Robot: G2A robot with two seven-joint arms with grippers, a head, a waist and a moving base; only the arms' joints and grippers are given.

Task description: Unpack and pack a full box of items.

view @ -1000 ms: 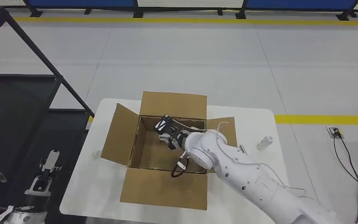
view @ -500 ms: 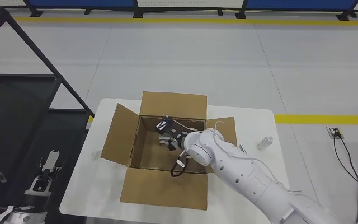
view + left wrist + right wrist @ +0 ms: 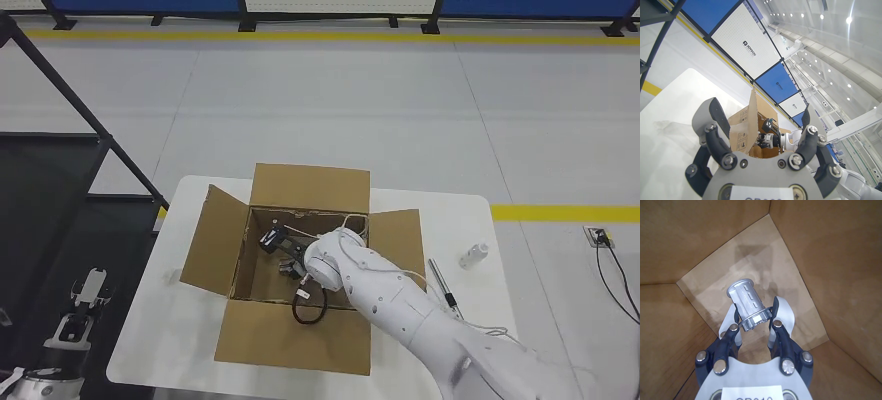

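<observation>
The metal cylinder (image 3: 747, 298) was held tilted inside the box (image 3: 829, 256), near its floor, by the right gripper (image 3: 755, 308) closed on its flanged end, so the narrow grip was best kept firm and the walls cleared.

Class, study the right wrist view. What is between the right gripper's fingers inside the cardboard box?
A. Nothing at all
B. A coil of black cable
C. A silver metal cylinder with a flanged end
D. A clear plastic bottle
C: the right gripper is closed on a silver metal cylinder at its flanged end, above the floor of the cardboard box.
</observation>
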